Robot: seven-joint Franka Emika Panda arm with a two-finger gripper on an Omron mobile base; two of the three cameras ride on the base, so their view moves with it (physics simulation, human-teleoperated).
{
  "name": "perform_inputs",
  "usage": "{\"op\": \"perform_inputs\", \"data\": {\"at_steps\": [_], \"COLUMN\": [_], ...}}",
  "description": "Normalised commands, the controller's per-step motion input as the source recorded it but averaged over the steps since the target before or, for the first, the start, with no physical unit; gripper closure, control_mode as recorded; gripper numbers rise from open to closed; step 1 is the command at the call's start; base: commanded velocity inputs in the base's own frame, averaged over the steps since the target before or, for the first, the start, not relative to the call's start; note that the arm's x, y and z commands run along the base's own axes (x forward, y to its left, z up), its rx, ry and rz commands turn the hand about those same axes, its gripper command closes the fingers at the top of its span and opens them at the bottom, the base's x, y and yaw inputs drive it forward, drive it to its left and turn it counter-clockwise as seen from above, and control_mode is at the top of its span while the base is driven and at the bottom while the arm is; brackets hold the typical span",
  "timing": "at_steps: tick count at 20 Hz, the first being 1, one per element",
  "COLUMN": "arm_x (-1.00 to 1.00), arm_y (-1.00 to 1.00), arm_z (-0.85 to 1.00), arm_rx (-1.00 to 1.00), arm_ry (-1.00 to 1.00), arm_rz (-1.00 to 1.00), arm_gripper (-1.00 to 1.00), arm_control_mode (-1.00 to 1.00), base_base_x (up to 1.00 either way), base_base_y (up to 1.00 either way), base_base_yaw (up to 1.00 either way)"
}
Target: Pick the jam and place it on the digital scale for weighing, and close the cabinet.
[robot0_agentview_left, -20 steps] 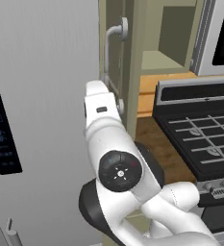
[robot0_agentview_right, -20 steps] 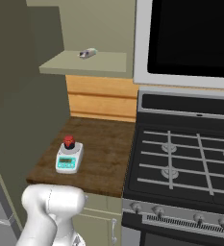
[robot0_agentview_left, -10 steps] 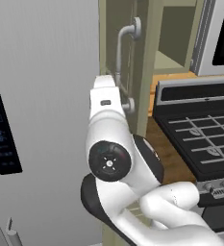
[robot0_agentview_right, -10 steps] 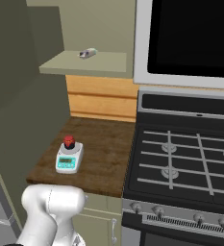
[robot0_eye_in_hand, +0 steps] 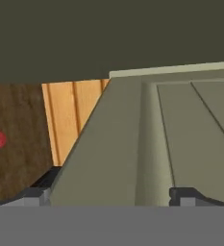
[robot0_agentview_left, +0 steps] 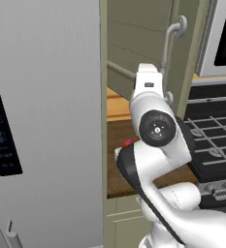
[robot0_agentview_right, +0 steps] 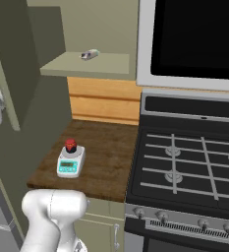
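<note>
- Cabinet first: a beige-olive wall unit, its grooved, panelled door standing part open at 1 o'clock of the left base view, at a slant to me, with a curved light-grey bar handle on its face.
- From the right base view, the door hangs at 9 o'clock, beside the open shelf with a small pale object lying on it.
- Fridge, large and grey with a black panel, fills the left base view's 9 o'clock side.
- Stove sits at 3 o'clock of the wooden counter.
- Digital scale, small, white, teal display on the front, rests on the counter towards 8 o'clock.
- Jam, a tiny dark jar with a red top, stands on the scale's round plate.
- Gripper: its two dark tips sit wide apart against the door panel, clasping nothing I can see.
</note>
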Motion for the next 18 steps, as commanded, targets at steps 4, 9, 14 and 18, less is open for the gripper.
{"op": "perform_inputs", "data": {"at_steps": [4,9,14,18], "arm_x": [0.93,0.91,0.78,0.72], "arm_y": [-0.81,-0.71,-0.69,-0.52], "arm_z": [0.00,0.00,0.00,0.04], "arm_rx": [0.09,0.08,0.13,0.11], "arm_ry": [0.00,0.00,-0.03,0.00], "arm_rz": [0.00,0.00,0.02,0.02], "arm_gripper": [-1.00,-1.00,-1.00,-1.00], "arm_control_mode": [-1.00,-1.00,-1.00,-1.00], "base_base_x": [0.00,0.00,0.00,0.00], "base_base_y": [0.00,0.00,0.00,0.00], "base_base_yaw": [0.00,0.00,0.00,0.00]}}
